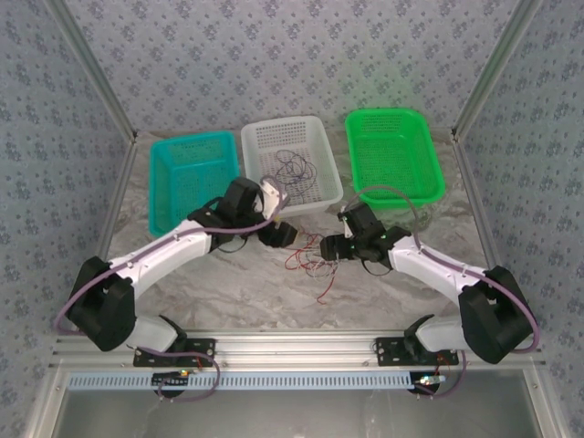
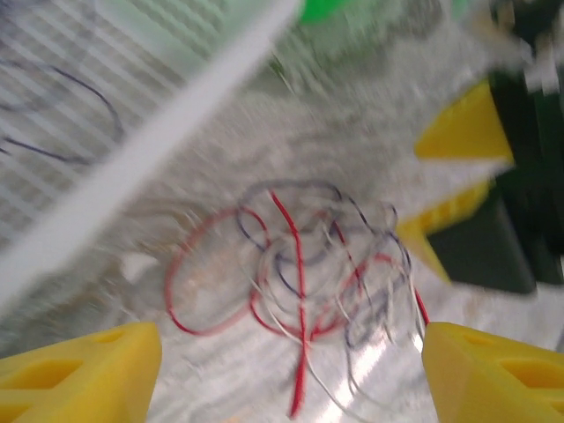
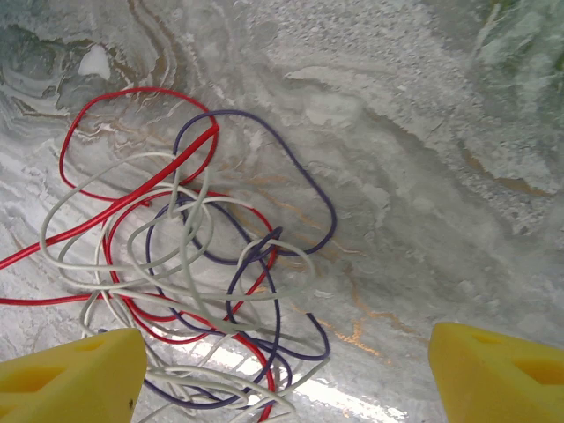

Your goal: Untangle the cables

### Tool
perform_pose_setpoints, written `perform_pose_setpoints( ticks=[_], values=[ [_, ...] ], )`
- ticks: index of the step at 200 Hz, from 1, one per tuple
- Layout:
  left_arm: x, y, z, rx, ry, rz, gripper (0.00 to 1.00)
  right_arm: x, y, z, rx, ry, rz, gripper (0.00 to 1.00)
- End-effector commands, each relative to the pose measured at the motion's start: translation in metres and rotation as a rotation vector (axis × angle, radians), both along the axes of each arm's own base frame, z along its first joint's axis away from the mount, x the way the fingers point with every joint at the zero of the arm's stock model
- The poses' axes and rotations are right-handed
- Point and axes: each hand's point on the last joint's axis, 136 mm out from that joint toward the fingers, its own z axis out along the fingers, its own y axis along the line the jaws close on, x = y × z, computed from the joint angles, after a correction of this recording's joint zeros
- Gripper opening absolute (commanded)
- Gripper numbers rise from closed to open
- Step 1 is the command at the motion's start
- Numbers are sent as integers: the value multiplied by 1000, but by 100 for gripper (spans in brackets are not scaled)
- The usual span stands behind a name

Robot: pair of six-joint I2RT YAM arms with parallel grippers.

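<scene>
On the marble table (image 1: 246, 285), we are observing a teal basket (image 1: 192, 173) beyond the left gripper (image 1: 290, 234), a green basket (image 1: 394, 151) beyond the right gripper (image 1: 327, 246), and a white basket (image 1: 315, 146) between them.

Floral grey-blue walls (image 1: 274, 55) enclosing three sides; aluminium posts (image 1: 91, 68) rising at corners; marbled tabletop (image 1: 237, 297) catching glare; slotted rail (image 1: 292, 379) running along near edge.

This is a robot test cell in a lab, not a home. Patterned backdrop panels (image 1: 301, 55) and aluminium frame posts (image 1: 91, 68) box in a marble-patterned tabletop (image 1: 237, 292) behind and beside the white basket (image 1: 290, 164). On the near side of that basket, a left arm (image 1: 164, 251) and a right arm (image 1: 438, 269) are bolted to an aluminium rail (image 1: 292, 349) beside a slotted cable duct (image 1: 292, 380).
</scene>
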Motion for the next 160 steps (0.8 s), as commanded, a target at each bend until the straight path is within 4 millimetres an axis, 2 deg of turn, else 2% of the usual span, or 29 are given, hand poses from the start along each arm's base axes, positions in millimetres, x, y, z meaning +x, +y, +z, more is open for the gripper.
perform_pose_setpoints(
  ticks=[1,38,59,98,142,160],
  values=[
    [-27,-1,-27,60,71,-88,74,6,2,13,24,-29,14,86],
    [-40,-17,-50,109,104,-150,71,5,0,11,24,-21,3,86],
    [-39,-16,-67,190,119,-153,66,4,-1,9,25,-19,-7,86],
    [-39,-21,-86,227,140,-157,65,2,-1,9,28,-13,-8,86],
    [-29,-22,-94,234,117,-117,53,0,-2,7,28,-9,-8,86],
    [-26,-23,-93,230,107,-107,43,0,-2,5,30,-4,-13,86]
  ],
)
